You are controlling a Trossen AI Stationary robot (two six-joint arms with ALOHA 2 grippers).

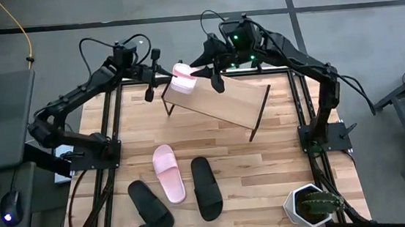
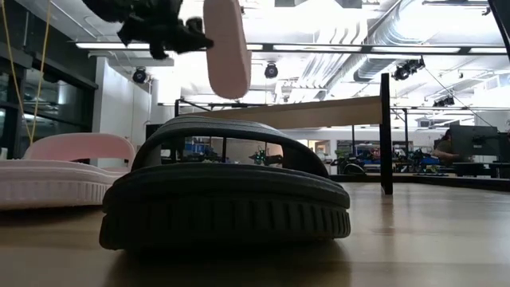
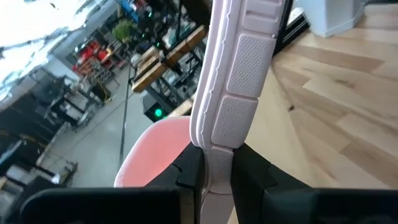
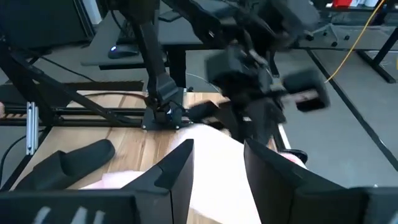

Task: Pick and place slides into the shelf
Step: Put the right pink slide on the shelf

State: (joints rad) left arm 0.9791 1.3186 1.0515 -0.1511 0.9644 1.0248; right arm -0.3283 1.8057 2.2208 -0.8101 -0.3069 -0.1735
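Left wrist view: pink slide (image 3: 233,93) pinched between left fingers (image 3: 186,171).

- I see the shelf (image 1: 220,103) standing at the far middle of my surface (image 1: 280,162).
- One slide (image 1: 182,78) is held over the shelf's left end.
- Three slides (image 1: 173,186) lie side by side at the near edge.
- A potted plant (image 1: 312,205) sits in the near right corner.

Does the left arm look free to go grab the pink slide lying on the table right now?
Probably not yet. The left gripper is shut on a pink slide over the shelf end. The pink slide on the table lies uncovered beside a black slide.
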